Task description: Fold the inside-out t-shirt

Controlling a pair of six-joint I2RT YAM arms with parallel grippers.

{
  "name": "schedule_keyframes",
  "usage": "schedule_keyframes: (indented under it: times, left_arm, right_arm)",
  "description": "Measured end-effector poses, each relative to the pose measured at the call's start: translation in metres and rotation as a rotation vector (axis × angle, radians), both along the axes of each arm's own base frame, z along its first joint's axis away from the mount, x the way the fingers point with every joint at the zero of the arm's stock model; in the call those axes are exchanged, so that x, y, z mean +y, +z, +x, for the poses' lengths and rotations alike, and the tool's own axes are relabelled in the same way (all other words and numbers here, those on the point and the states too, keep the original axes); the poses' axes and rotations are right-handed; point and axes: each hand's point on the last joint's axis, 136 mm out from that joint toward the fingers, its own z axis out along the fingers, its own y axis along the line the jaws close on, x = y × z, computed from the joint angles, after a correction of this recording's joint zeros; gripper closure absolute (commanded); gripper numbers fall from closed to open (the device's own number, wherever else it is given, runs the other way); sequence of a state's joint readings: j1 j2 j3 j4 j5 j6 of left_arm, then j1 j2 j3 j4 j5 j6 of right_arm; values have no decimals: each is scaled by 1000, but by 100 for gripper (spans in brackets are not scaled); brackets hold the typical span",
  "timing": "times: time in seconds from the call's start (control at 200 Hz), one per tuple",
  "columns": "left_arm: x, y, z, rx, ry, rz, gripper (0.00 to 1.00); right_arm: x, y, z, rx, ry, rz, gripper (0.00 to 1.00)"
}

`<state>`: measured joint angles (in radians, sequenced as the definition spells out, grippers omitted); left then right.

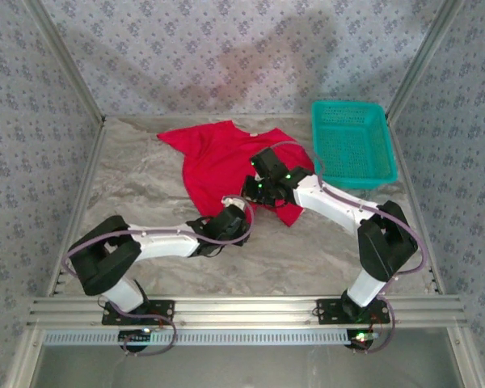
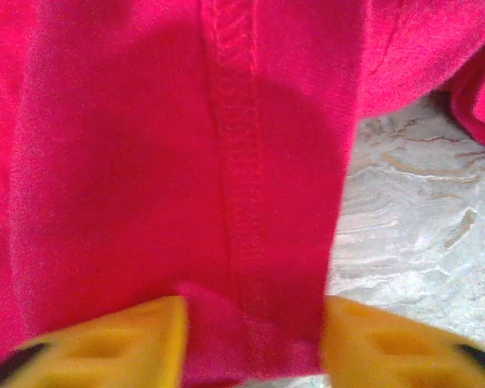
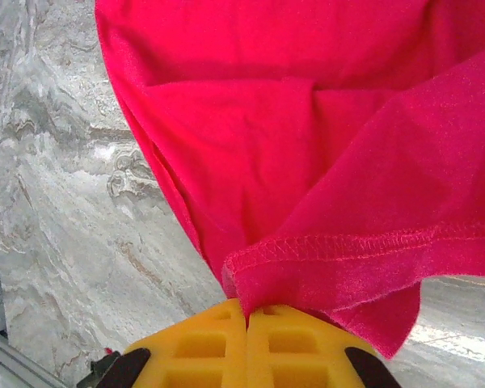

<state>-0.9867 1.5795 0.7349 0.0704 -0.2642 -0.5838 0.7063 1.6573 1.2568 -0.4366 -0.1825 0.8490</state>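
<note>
- The red t-shirt lies spread and rumpled towards the back middle of the worktop, its near edge lifted.
- The right gripper has its jaws together, pinching the stitched hem at the near right.
- The left gripper has its jaws open on both sides of a seamed fold, closing on it.
- A teal basket stands just right of the t-shirt, apart from it.
</note>
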Motion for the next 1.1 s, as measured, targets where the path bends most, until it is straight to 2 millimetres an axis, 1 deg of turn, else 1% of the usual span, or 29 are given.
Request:
schedule_keyframes:
  times: [0.03, 0.06, 0.165, 0.245, 0.305, 0.345, 0.45, 0.52, 0.57, 0.625, 0.66, 0.705, 0.765, 0.81, 0.879, 0.914, 0.999, 1.099]
  left_arm:
    - [2, 0, 0, -3, 8, 10, 88]
    - [3, 0, 1, -2, 16, 14, 100]
    - [11, 2, 0, -4, 33, 44, 100]
    - [19, 12, -2, -10, 40, 54, 100]
    - [22, 29, -3, -28, 39, 44, 100]
    - [25, 44, -3, -47, 37, 27, 100]
    - [34, 89, -2, -108, 40, -51, 100]
    - [46, 117, 2, -143, 55, -116, 100]
    - [56, 134, 7, -161, 73, -160, 100]
    - [66, 144, 11, -164, 87, -195, 100]
    - [70, 147, 15, -158, 96, -208, 100]
    - [74, 149, 19, -147, 103, -225, 100]
    - [77, 149, 21, -122, 101, -238, 100]
    - [76, 148, 22, -103, 96, -246, 100]
    - [73, 145, 22, -72, 85, -257, 100]
    - [71, 143, 22, -60, 78, -261, 100]
    - [68, 140, 21, -36, 64, -269, 100]
    - [65, 139, 19, -21, 52, -280, 100]
  right_arm:
    - [0, 0, 0, -1, 1, 1, 100]
    - [1, 1, 0, -3, 1, 2, 100]
    - [0, 0, 0, -1, 3, -2, 100]
    - [-1, 0, 0, -6, 7, -7, 100]
    - [-3, 0, 1, -10, 13, -20, 100]
    - [-4, 0, 4, -16, 15, -30, 100]
    - [-8, 2, 17, -41, 14, -69, 100]
    - [-9, 4, 28, -60, 13, -89, 100]
    - [-9, 6, 36, -73, 14, -98, 91]
    - [-6, 10, 45, -87, 16, -102, 79]
    - [-4, 12, 51, -98, 16, -105, 71]
    - [-1, 15, 57, -110, 24, -109, 64]
    - [-1, 17, 62, -120, 25, -117, 62]
    - [-2, 17, 62, -121, 28, -127, 62]
    - [-6, 18, 58, -124, 31, -137, 67]
    - [-8, 18, 54, -129, 34, -141, 73]
    - [-14, 17, 32, -131, 58, -152, 85]
    - [-11, 18, 5, -131, 98, -139, 89]
